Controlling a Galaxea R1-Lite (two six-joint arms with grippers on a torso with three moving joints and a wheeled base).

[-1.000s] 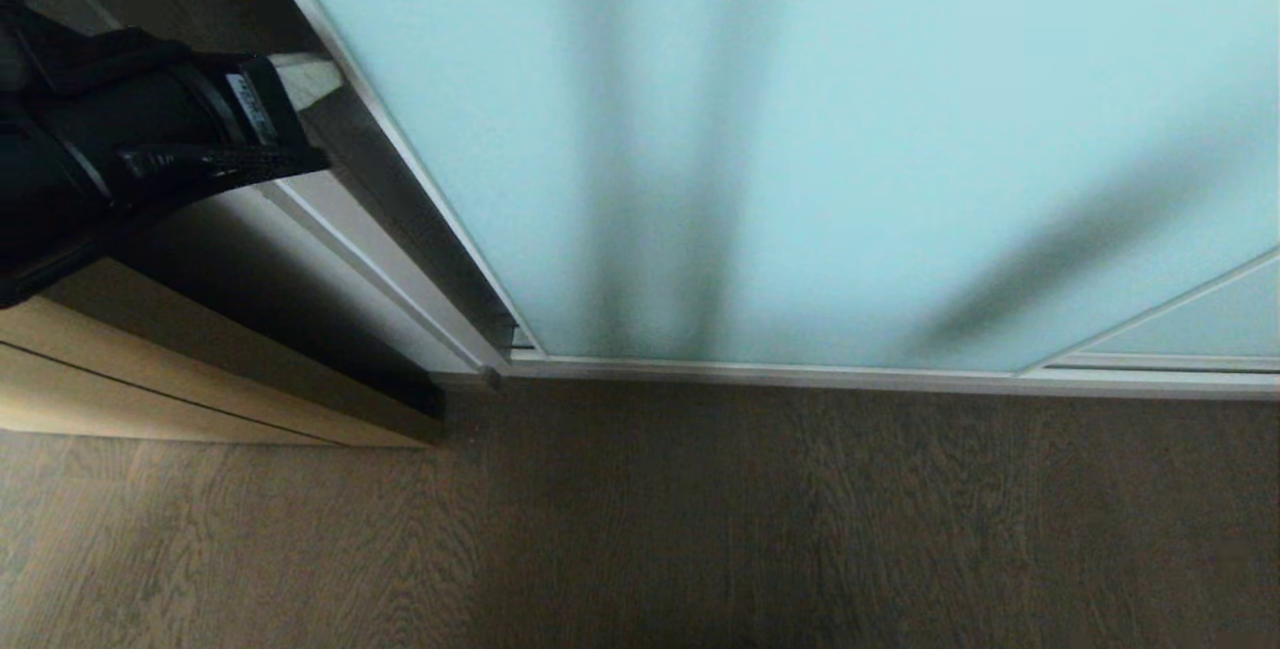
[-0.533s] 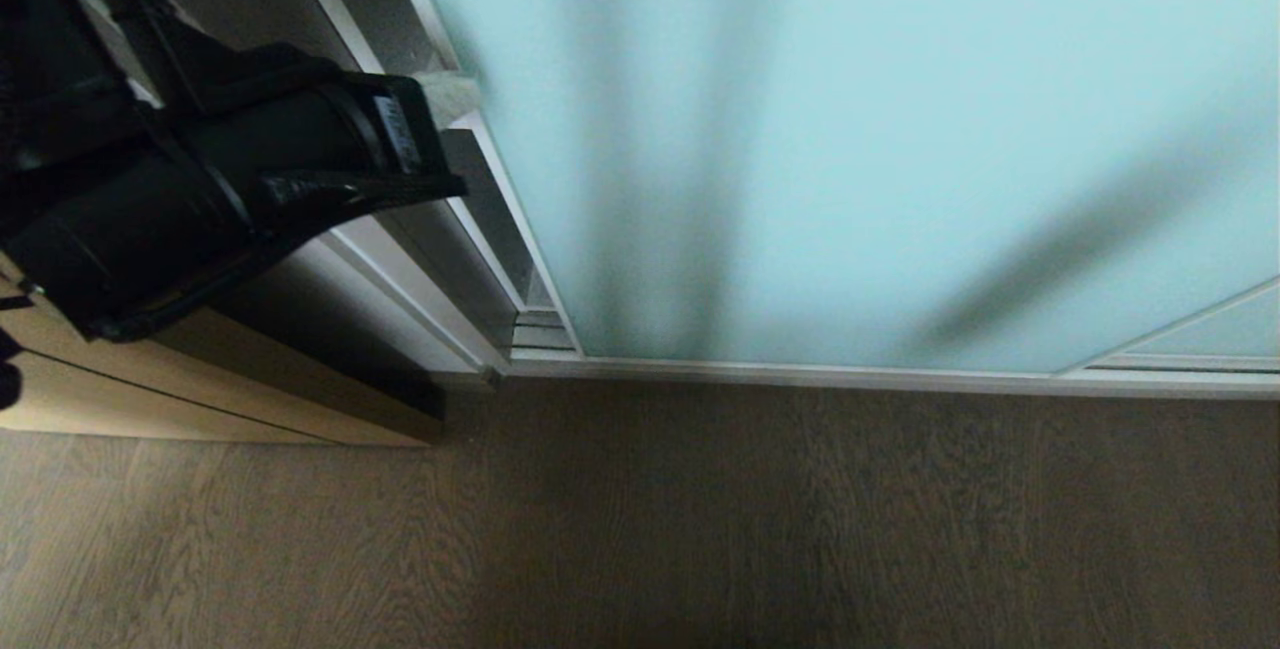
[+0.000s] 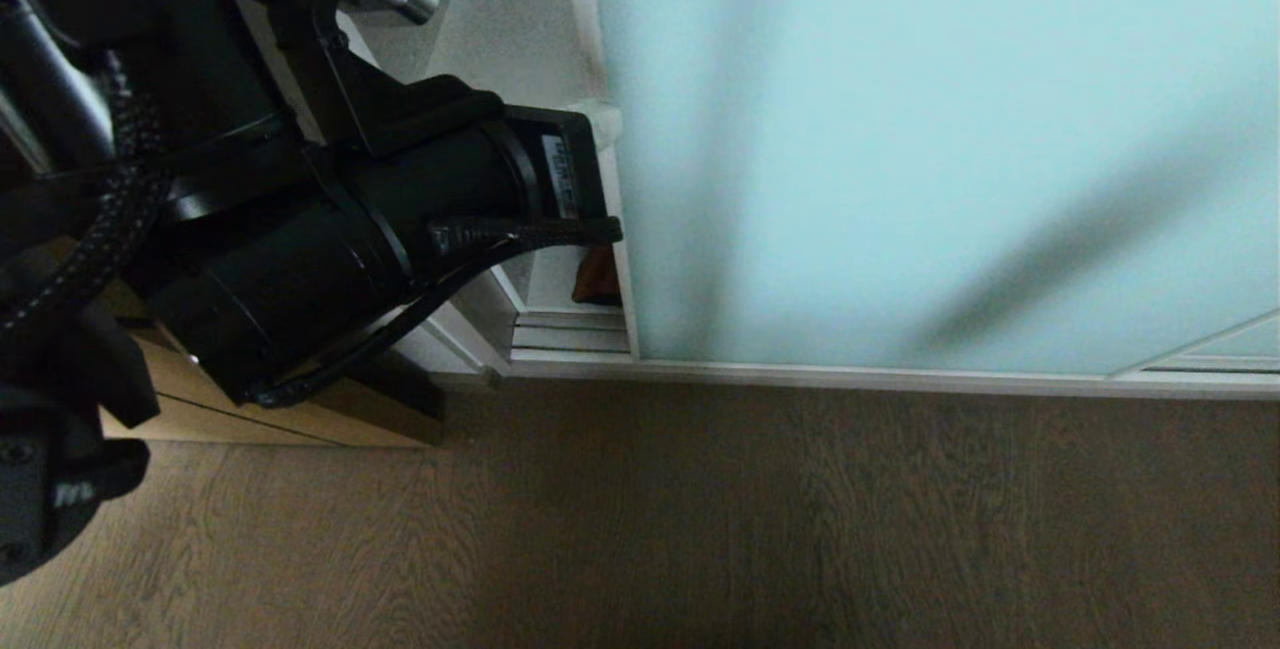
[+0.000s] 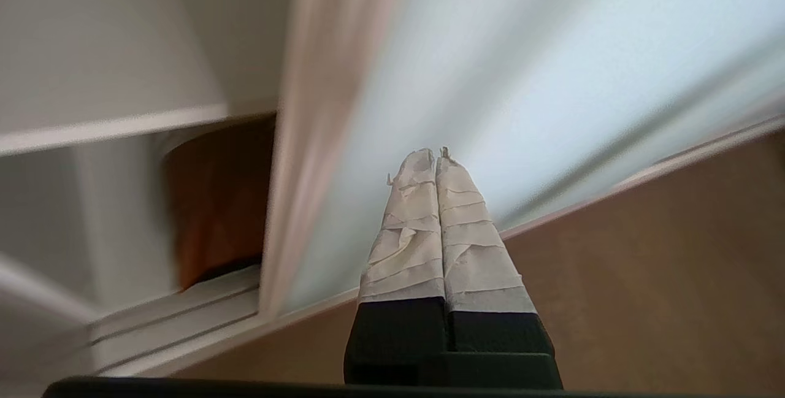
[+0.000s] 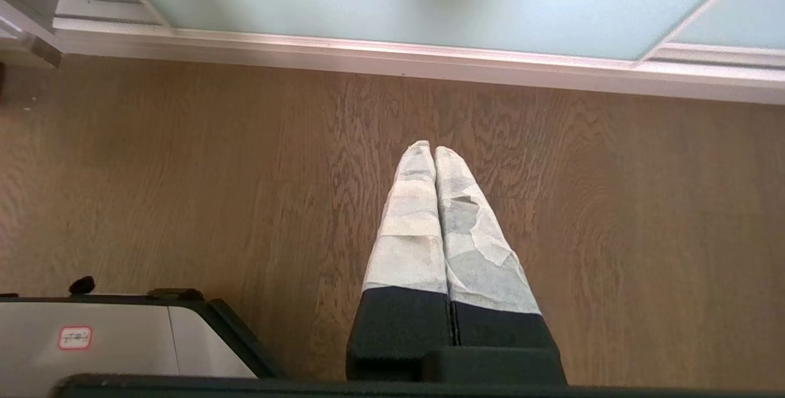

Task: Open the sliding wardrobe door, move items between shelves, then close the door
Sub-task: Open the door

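The sliding wardrobe door (image 3: 900,129) is a frosted pale blue-green glass panel in a thin silver frame (image 4: 306,140). It stands partly slid to the right, leaving a narrow gap at its left edge. My left gripper (image 3: 603,119) is shut with nothing in it, its taped fingertips (image 4: 423,165) pressed against the door at that edge. Through the gap a tan-brown part of the cushion (image 4: 214,202) shows under a white shelf (image 4: 122,128); in the head view only a sliver of the cushion (image 3: 598,277) is visible. My right gripper (image 5: 432,148) hangs shut and empty over the floor.
Dark wood floor (image 3: 800,529) runs in front of the wardrobe's bottom track (image 3: 570,334). A light wood panel (image 3: 300,424) stands at the left behind my left arm. A second glass panel (image 3: 1220,339) overlaps at the far right. My own base (image 5: 92,336) sits beside the right gripper.
The door's left edge has slid to the right and the gap has widened. My left arm moved right with it. The cushion has come into view in the gap.
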